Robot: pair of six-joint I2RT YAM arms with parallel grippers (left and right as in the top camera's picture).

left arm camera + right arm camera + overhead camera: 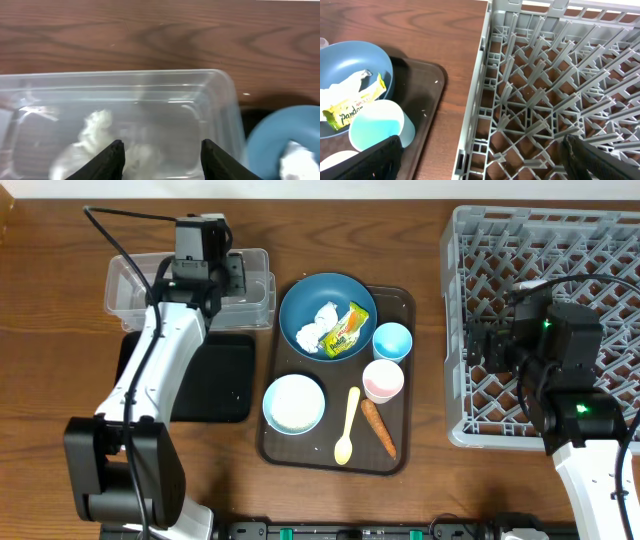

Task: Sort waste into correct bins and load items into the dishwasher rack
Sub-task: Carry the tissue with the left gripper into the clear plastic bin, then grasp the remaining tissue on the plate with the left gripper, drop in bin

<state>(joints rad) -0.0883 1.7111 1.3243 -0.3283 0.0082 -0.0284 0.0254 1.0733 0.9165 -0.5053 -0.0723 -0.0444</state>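
Wood-grain worktop (60, 280), overhead and wrist views. Left: the clear rectangular plastic tub (130, 285) sits beyond the shallow black rectangular tray (225, 380). The left pincer (162, 157) hangs over the tub's right end, jaws parted and gripping nothing. Crumpled white tissue (95, 130) lies on the tub floor just beneath the fingertips, a position suited to depositing waste.

Centre: the dark brown serving tray (395, 305) gathers the remaining items. The large dark blue dish (300, 305) holds a second tissue wad (318, 328) and the yellow-green snack wrapper (345, 330).

Right: the right pincer (485, 157) hovers over the left side of the light grey pegged plastic rack (600, 230). It is spread wide and empty, well apart from the dish, and is probably waiting its turn.
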